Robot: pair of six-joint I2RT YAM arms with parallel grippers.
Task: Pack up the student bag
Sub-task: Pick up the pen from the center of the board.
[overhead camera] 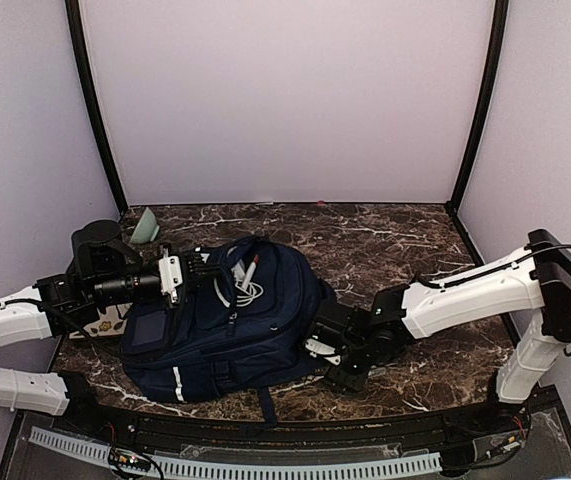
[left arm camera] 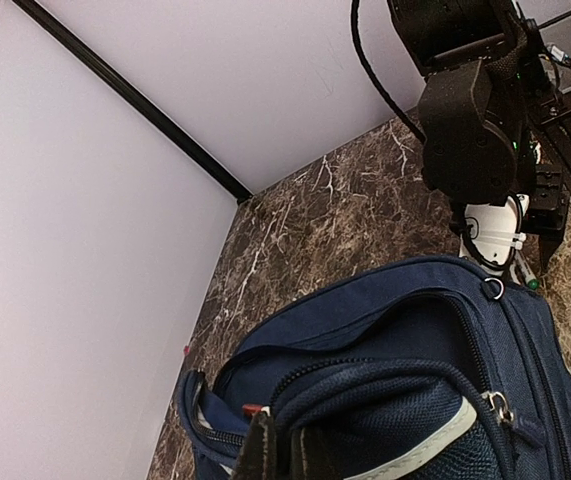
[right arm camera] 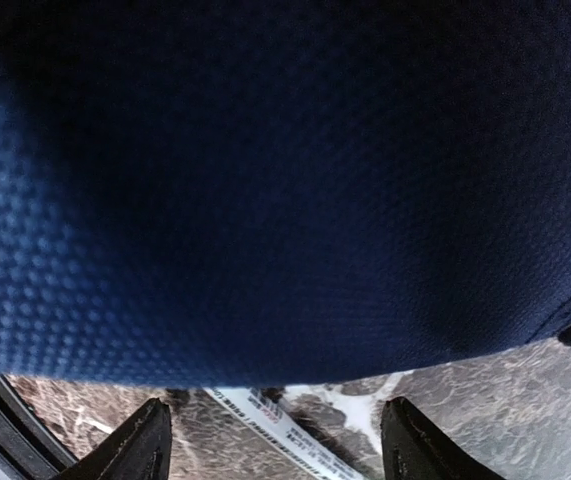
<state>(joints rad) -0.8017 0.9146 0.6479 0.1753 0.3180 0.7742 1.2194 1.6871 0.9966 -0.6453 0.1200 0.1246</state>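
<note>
The student bag [overhead camera: 227, 325], navy with white trim, lies on the marble table with its top compartment unzipped. A white cable [overhead camera: 248, 291] and a red-tipped pen [overhead camera: 252, 266] show inside. My left gripper [overhead camera: 196, 266] is at the bag's top left and shut on the edge of the opening; in the left wrist view its fingers [left arm camera: 262, 452] pinch the navy fabric [left arm camera: 385, 400]. My right gripper [overhead camera: 327, 352] is open, low against the bag's right side. In the right wrist view the bag's fabric [right arm camera: 285, 180] fills the frame, and a white printed pen [right arm camera: 287, 427] lies between the spread fingers [right arm camera: 141, 442].
A teal object [overhead camera: 146, 226] stands at the back left corner. A white card with stickers [overhead camera: 106, 322] lies under the left arm. Black frame posts [overhead camera: 95, 110] and pale walls enclose the table. The right arm [left arm camera: 475, 130] shows beyond the bag in the left wrist view.
</note>
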